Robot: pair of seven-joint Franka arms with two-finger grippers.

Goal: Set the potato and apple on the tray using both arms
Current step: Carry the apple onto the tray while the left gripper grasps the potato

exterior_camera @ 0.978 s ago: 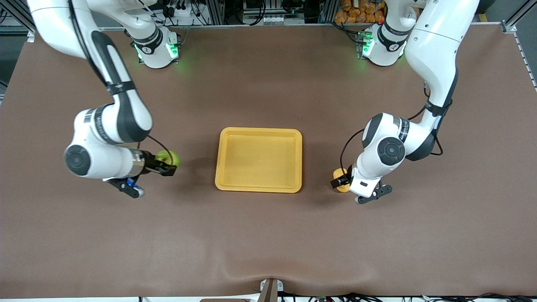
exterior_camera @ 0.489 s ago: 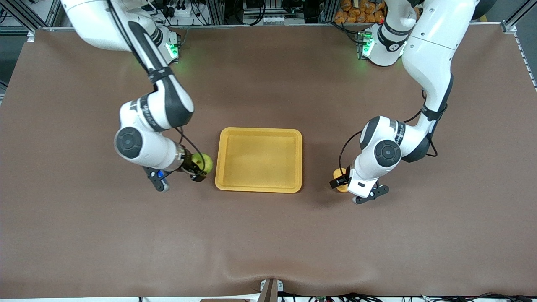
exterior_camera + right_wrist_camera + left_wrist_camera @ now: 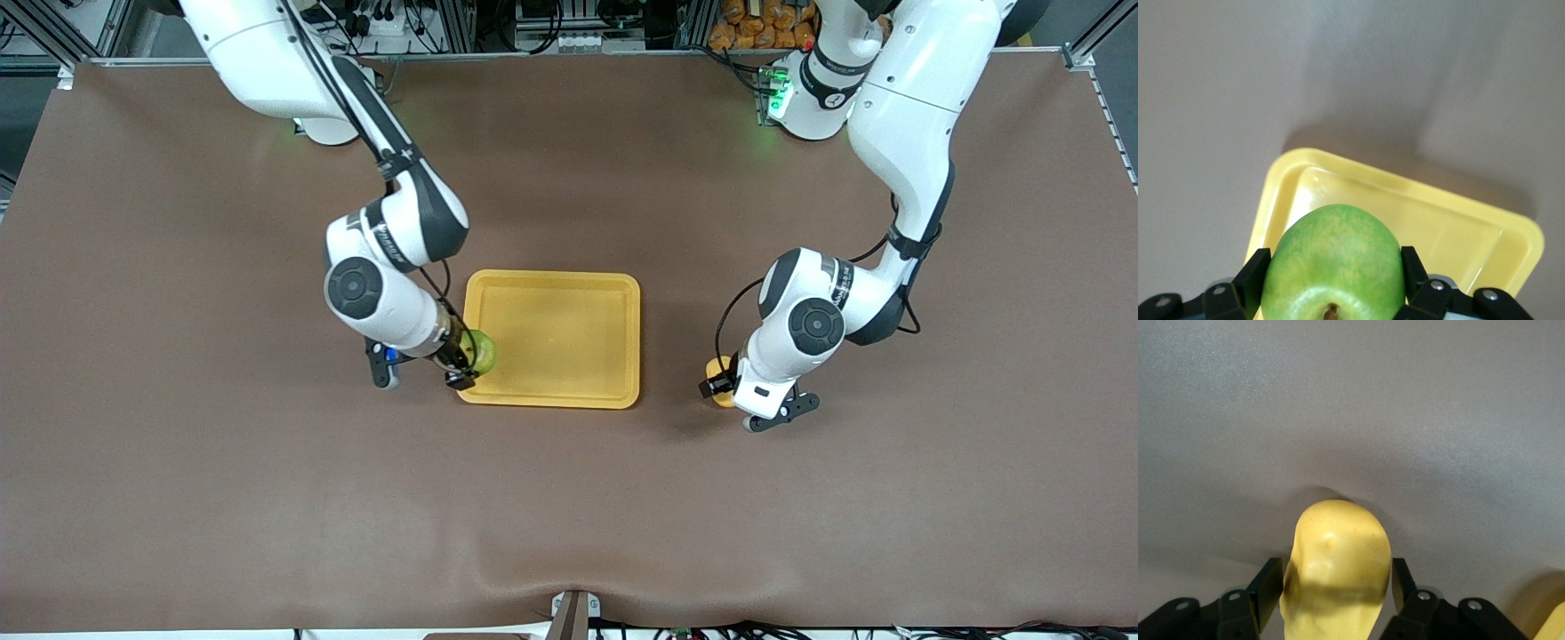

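Note:
My right gripper [image 3: 469,363] is shut on the green apple [image 3: 482,350], held over the corner of the yellow tray [image 3: 551,276] at the right arm's end, on the side nearer the front camera. In the right wrist view the apple [image 3: 1335,263] fills the space between the black fingers [image 3: 1253,277], with the tray [image 3: 1458,227] beneath. The yellow potato [image 3: 718,368] lies on the table toward the left arm's end, apart from the tray. My left gripper [image 3: 721,380] is down around the potato [image 3: 1338,547], open, one finger [image 3: 1268,587] close on each side.
A brown mat [image 3: 569,498] covers the table. The tray's floor is bare. Cables and equipment line the table edge by the arm bases.
The right arm has carried the apple from the right arm's end of the table to the tray's corner. The left gripper's fingers have narrowed around the potato, which has not moved.

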